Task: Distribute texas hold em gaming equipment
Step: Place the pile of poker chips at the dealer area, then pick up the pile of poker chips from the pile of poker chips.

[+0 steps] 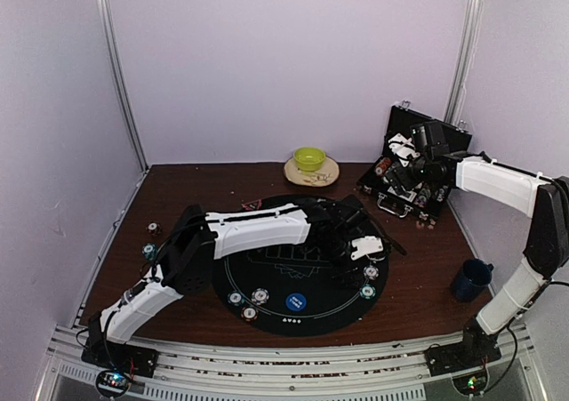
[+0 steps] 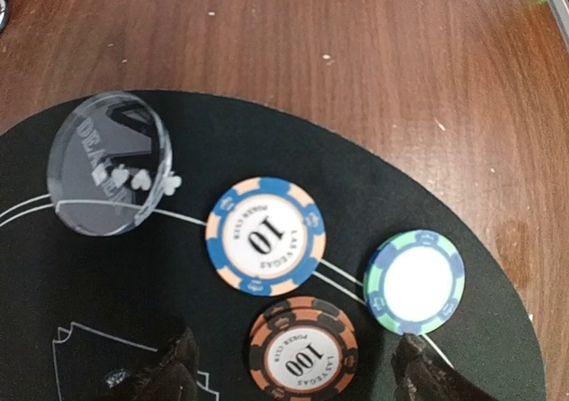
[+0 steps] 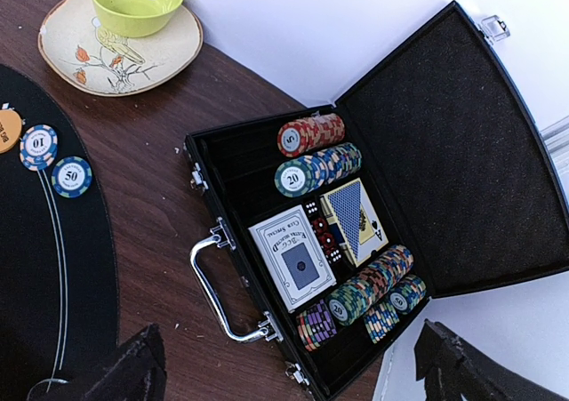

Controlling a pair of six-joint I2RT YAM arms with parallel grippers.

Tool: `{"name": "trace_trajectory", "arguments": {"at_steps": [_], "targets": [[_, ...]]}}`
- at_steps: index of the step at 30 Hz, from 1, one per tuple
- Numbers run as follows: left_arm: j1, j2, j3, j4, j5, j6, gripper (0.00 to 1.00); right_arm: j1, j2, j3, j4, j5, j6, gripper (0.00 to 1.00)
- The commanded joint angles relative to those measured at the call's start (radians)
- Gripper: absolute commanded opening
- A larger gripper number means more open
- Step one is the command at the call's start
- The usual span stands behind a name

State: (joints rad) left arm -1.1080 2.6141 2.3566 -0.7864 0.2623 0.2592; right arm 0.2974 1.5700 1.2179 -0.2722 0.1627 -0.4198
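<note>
My left gripper [image 1: 348, 228] hangs open and empty over the right part of the black round mat [image 1: 267, 281]. In the left wrist view its fingertips [image 2: 169, 370] straddle an orange-black 100 chip [image 2: 304, 348]. A blue-orange 10 chip [image 2: 265, 235], a green-blue chip [image 2: 414, 281] and a clear dealer disc [image 2: 108, 163] lie just beyond. My right gripper [image 1: 404, 165] is open and empty above the open black case [image 3: 382, 196]. The case holds rows of chips [image 3: 311, 134], a card deck [image 3: 293, 257] and dice. A blue disc [image 1: 296, 302] and more chips [image 1: 249, 303] lie on the mat's near side.
A green bowl on a plate [image 1: 309, 159] stands at the back, also in the right wrist view [image 3: 138, 1]. A dark blue mug [image 1: 469, 279] stands at the right. Two chips [image 1: 151, 239] lie on the wood left of the mat. A red triangle [image 1: 252, 205] lies at the mat's far edge.
</note>
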Motion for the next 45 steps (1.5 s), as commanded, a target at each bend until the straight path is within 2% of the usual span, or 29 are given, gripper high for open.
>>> {"name": "trace_trajectory", "arguments": {"at_steps": [1, 3, 5, 8, 12, 16, 22, 30, 36, 40, 45], "targets": [[-0.002, -0.089, 0.014, -0.002, -0.064, 0.022, 0.87, 0.009, 0.004, -0.011, 0.013, 0.022, -0.002, 1.0], [0.005, -0.11, -0.005, -0.001, -0.085, 0.028, 0.95, 0.009, 0.005, -0.011, 0.013, 0.022, -0.003, 1.0], [0.015, -0.139, -0.038, 0.007, -0.108, 0.038, 0.97, 0.009, 0.007, -0.011, 0.012, 0.023, -0.002, 1.0], [0.046, -0.229, -0.13, 0.027, -0.153, 0.054, 0.98, 0.009, 0.007, -0.011, 0.013, 0.021, -0.002, 1.0], [0.123, -0.403, -0.333, 0.109, -0.263, 0.088, 0.98, 0.011, 0.012, -0.011, 0.014, 0.018, 0.002, 1.0], [0.257, -0.543, -0.446, 0.109, -0.333, 0.113, 0.98, 0.022, 0.027, -0.002, 0.011, 0.025, 0.01, 1.0], [0.525, -0.695, -0.624, 0.048, -0.364, 0.103, 0.98, 0.055, 0.039, -0.001, 0.01, 0.038, 0.006, 1.0], [0.844, -0.916, -0.904, 0.11, -0.288, 0.084, 0.98, 0.087, 0.055, -0.001, 0.013, 0.048, 0.006, 1.0], [1.097, -0.953, -1.01, 0.112, -0.18, 0.073, 0.98, 0.102, 0.073, 0.005, 0.005, 0.048, 0.01, 1.0], [1.196, -0.97, -1.084, 0.128, -0.121, 0.073, 0.98, 0.116, 0.078, 0.008, 0.002, 0.058, 0.01, 1.0], [1.221, -0.97, -1.161, 0.14, -0.086, 0.07, 0.98, 0.13, 0.075, 0.007, 0.004, 0.067, 0.01, 1.0]]}}
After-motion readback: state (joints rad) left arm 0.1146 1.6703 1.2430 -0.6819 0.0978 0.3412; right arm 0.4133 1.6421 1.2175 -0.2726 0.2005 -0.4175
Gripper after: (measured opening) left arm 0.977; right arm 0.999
